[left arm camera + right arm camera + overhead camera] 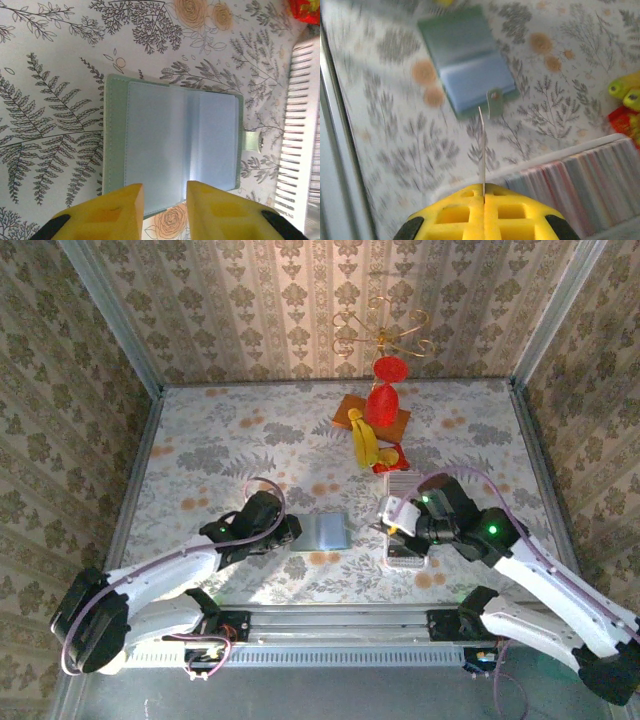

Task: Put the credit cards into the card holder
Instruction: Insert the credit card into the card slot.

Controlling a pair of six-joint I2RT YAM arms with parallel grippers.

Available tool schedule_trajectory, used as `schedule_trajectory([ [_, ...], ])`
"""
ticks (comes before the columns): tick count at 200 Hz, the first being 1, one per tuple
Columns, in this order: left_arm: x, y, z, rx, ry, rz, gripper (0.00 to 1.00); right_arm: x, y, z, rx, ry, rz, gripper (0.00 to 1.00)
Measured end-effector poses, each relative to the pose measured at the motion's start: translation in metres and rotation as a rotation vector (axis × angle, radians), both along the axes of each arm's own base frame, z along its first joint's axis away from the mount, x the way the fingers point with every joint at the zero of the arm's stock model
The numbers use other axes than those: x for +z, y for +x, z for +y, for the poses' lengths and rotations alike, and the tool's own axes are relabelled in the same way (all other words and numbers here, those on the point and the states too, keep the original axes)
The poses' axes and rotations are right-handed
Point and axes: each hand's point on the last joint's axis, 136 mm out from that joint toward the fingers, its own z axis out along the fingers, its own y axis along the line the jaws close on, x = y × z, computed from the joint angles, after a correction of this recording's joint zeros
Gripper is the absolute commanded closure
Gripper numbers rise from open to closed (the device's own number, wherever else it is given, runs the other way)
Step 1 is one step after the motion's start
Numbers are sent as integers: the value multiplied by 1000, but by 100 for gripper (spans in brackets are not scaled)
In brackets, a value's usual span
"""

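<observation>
The soft square wallet-like card holder (pixel 170 145) is sage green at its edges, with pale blue glossy sleeves inside. The cloth-covered table (pixel 50 125) is white, printed with grey ferns and orange-tan roses. The left gripper (pixel 165 192) and right gripper (pixel 484 192) are bright yellow with black patches. At the right wrist view's lower right, the thin plastic credit cards (pixel 580 185) make pink, white, grey and blue stripes. The papered walls (pixel 250 300) are beige with brown damask stripes.

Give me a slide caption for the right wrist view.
Right gripper, jaws shut on a credit card held edge-on; open card holder lies ahead on floral table.
</observation>
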Motion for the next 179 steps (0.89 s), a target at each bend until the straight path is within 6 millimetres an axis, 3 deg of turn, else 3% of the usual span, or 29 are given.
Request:
schedule_trajectory([
  [36, -15, 1, 3, 8, 58, 71, 86, -9, 34, 32, -272, 187, 221, 100],
  [94, -26, 5, 9, 43, 52, 134, 83, -58, 82, 64, -638, 337, 652, 100],
  [126, -28, 2, 11, 51, 58, 150, 76, -81, 89, 73, -762, 367, 784, 100],
  [179, -30, 1, 13, 62, 64, 161, 76, -87, 98, 87, -792, 438, 826, 100],
])
